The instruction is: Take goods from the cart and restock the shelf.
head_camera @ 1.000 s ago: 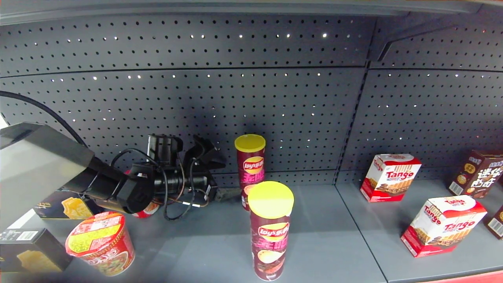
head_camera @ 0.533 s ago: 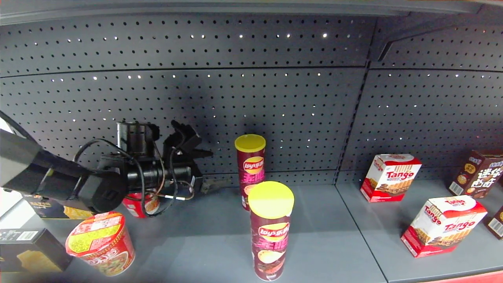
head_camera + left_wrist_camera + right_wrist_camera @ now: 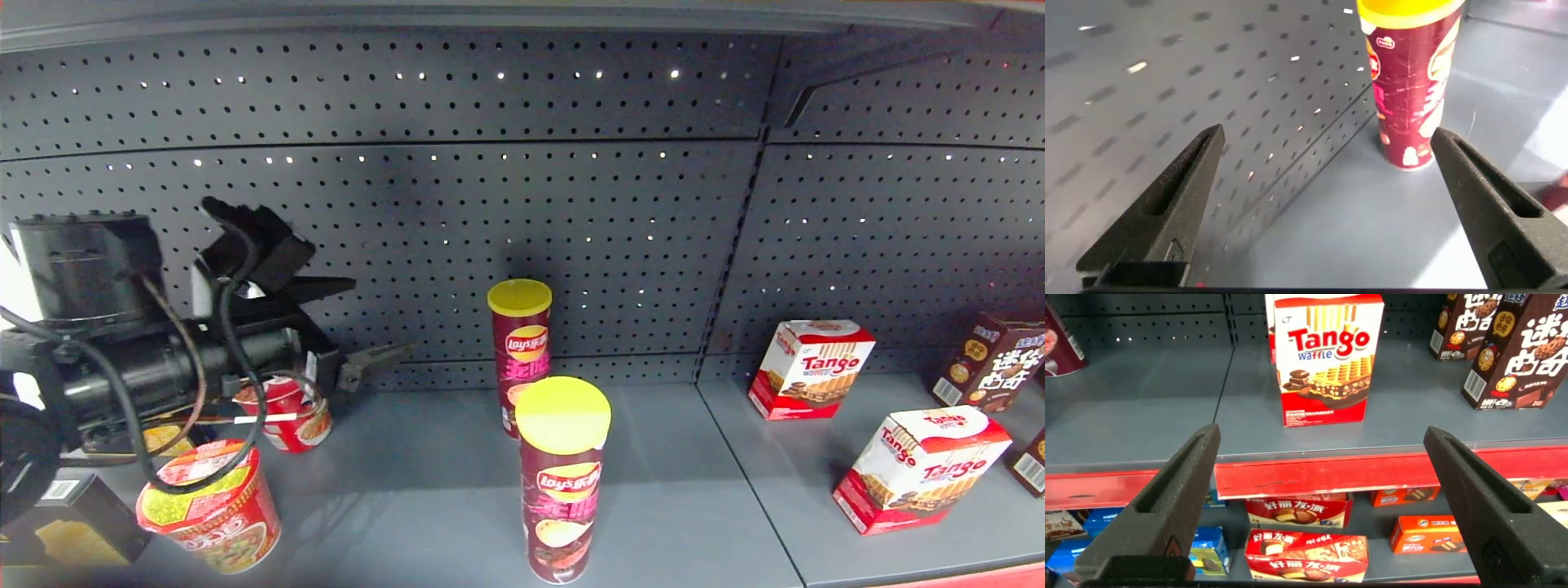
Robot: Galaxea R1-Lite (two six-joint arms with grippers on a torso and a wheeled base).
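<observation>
**Empty Left Arm to Be Drawn Clear of the Stock**

The left gripper (image 3: 1327, 139) was held empty, jaws wide apart, by the pegboard (image 3: 571, 204) near a small red cup (image 3: 290, 412). Two chip cans (image 3: 563, 474) stood upright mid-shelf. The right gripper (image 3: 1323, 449), jaws also apart, faced a wafer box (image 3: 1325, 355). A straight, raised retreat toward the cart was judged safest, so that the cup was spared.

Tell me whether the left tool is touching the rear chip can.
Apart. The head view shows bare pegboard between the left tool and the rear chip can.
</observation>
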